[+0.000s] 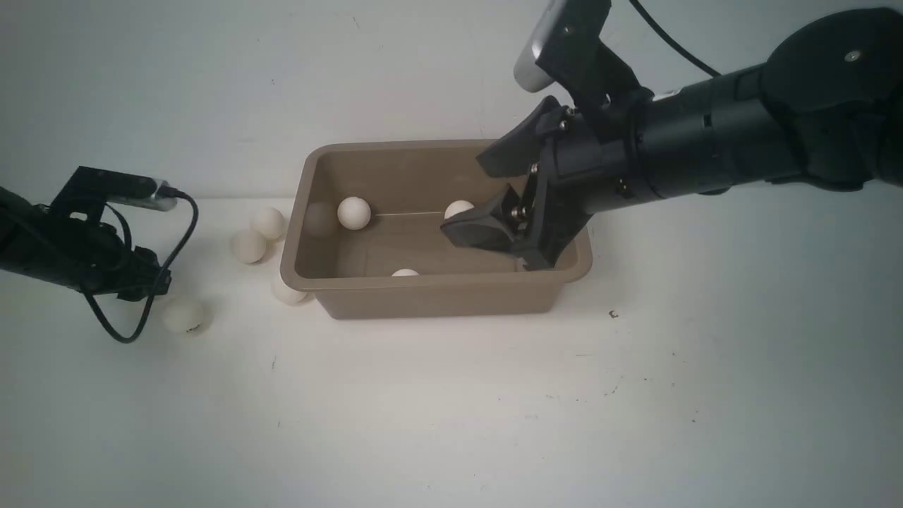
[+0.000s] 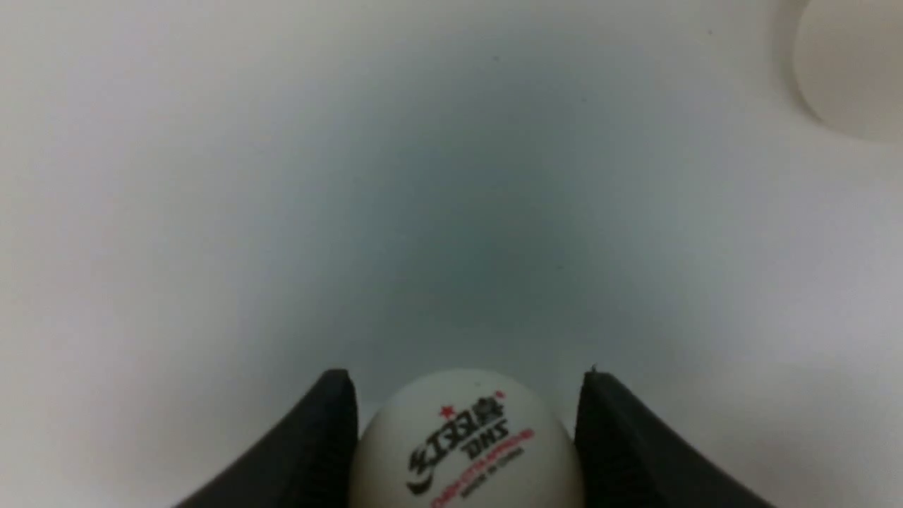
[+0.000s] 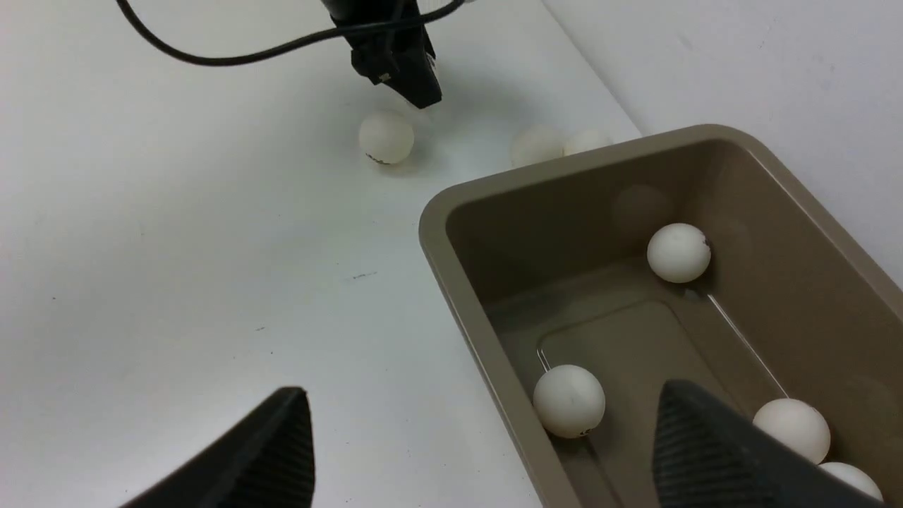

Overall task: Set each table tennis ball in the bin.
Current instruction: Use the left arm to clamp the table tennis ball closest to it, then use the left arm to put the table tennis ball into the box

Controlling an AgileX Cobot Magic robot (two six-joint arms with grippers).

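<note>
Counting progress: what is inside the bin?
Four table tennis balls lie in the bin. The open right gripper covers part of its floor, so more may hide.

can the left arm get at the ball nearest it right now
Yes: that ball is already held between the fingers of the left gripper.

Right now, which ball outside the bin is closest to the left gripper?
The ball with the printed logo, held between the fingers of the left gripper; of the other four, one lies near that gripper and three cluster beside the left end of the bin.
</note>
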